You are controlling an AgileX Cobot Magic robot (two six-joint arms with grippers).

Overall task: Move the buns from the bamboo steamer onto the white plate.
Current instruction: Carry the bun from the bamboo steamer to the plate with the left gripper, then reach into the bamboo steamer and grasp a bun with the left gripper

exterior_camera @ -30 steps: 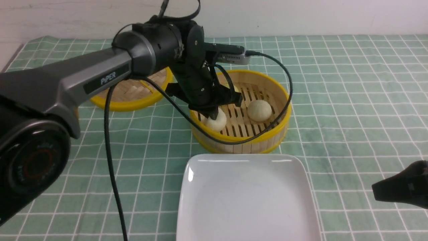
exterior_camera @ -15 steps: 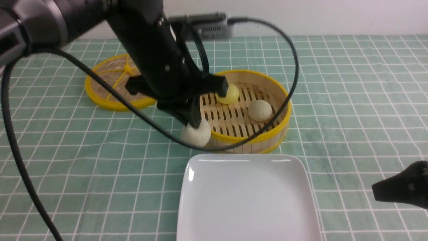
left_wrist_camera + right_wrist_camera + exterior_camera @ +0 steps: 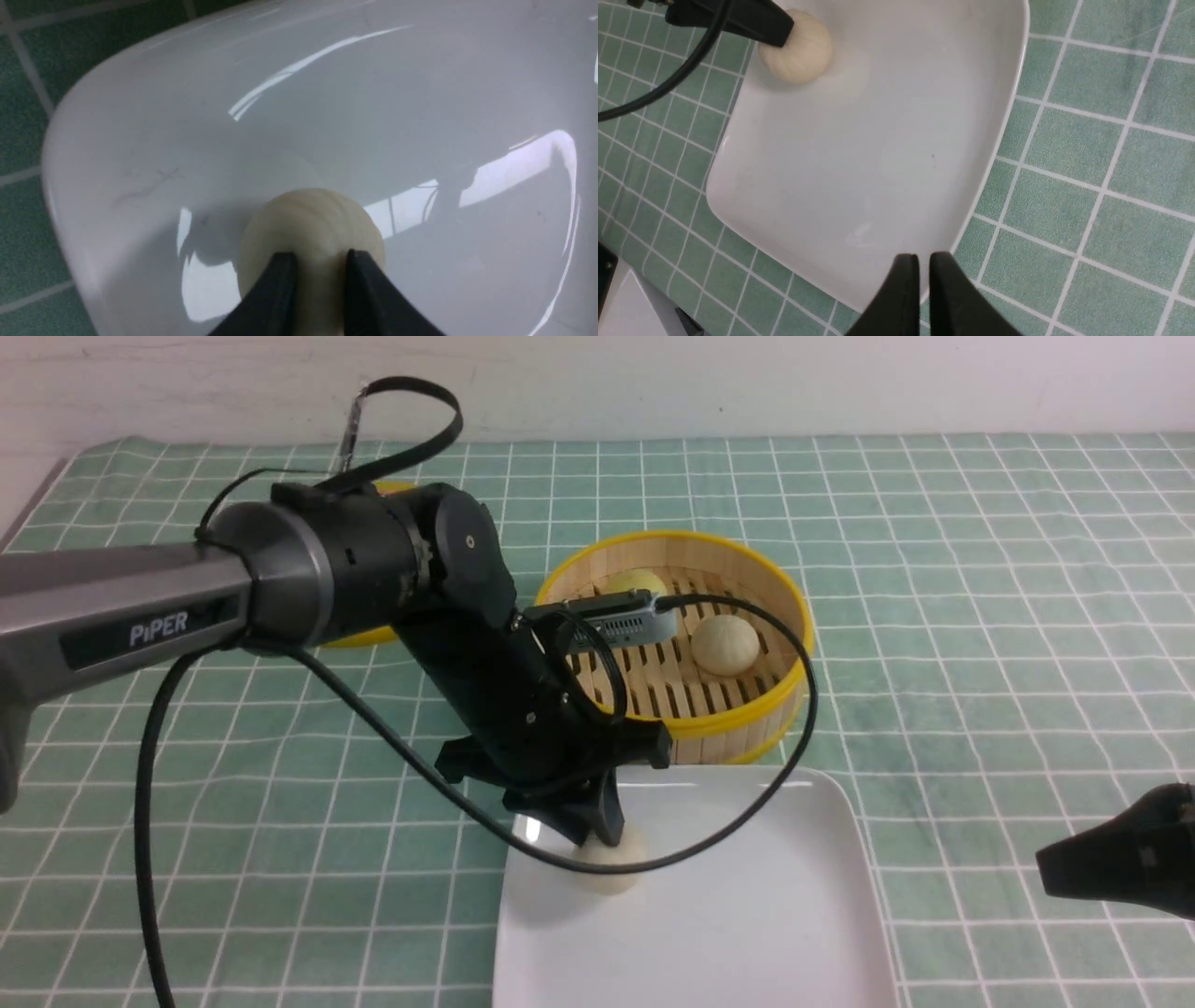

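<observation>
On the tabletop [image 3: 980, 569] at far left, front view: only a strip of the lid's [image 3: 359, 637] yellow rim shows behind the left arm. Left tool [image 3: 602, 835] is down over the white plate's [image 3: 747, 915] far-left corner, its tips on a pale bun [image 3: 611, 868].

Left wrist view adds what the front cannot: the bun [image 3: 308, 219] sits on the plate [image 3: 327, 93], and the tool [image 3: 320, 266] stands at a narrow gap with the tips against the bun's crown. Pinching or let go, cannot tell.

Centre: the bamboo steamer [image 3: 794, 625] stands just behind the plate. The yellow bun [image 3: 630, 583] is at its back, the second pale bun [image 3: 724, 644] on its right side.

Far right: right tool [image 3: 1046, 873] hangs clear of the plate. Right wrist view alone shows its jaws [image 3: 923, 261] drawn to a thin slit and holding nothing. Bun [image 3: 796, 46] is in the plate's [image 3: 859, 163] far corner.

Against a second ago: the left tool was then inside the steamer on this bun. Half a second ago it carried the bun over the near-left rim. Right tool has not shifted.
</observation>
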